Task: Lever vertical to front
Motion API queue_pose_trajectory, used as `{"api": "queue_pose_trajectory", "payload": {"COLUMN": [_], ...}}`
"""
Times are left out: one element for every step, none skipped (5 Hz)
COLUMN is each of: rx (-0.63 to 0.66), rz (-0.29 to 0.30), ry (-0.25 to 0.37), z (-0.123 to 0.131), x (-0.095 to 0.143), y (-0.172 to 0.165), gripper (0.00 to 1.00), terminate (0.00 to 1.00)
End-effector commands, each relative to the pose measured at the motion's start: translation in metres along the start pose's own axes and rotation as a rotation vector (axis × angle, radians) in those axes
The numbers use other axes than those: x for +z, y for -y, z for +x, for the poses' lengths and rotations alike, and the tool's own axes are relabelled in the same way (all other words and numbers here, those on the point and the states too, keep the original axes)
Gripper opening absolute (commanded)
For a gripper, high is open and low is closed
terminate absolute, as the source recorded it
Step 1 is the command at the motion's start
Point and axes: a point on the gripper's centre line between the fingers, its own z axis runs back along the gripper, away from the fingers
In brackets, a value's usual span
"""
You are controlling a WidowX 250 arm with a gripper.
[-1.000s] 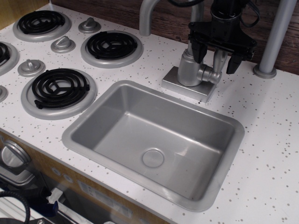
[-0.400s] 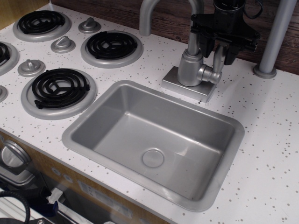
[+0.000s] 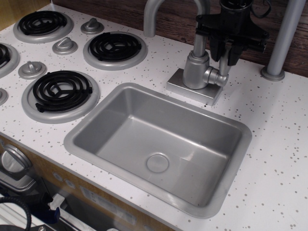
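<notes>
The lever (image 3: 224,61) stands upright beside the faucet body (image 3: 196,70), behind the sink (image 3: 91,122). My fingers (image 3: 233,52) are closing around its top — I am at the grasp step. Next: pull forward. A second ago I was lower.

Bright, even light falls from overhead — the white speckled counter (image 3: 284,144) looks almost flat, with hardly a shadow on it. The grey sink (image 3: 159,144) takes a soft sheen along its rim and far wall, and its near-left wall is dimmer. Under the black gripper (image 3: 225,57) the faucet base (image 3: 195,86) throws only a faint shadow. Focus is fairly sharp throughout — the bottom-left corner below the counter sits dark and slightly blurred.
</notes>
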Motion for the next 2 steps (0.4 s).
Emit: {"api": "queue_pose_trajectory", "payload": {"rx": [0.03,0.046], "rz": [-0.018,-0.044], "ry": [0.033,-0.015], "z": [-0.0105,-0.0187], "x": [0.0192,0.0109], "y": [0.0076,0.0058], "gripper": [0.0,0.0], "terminate": [0.0,0.0]}}
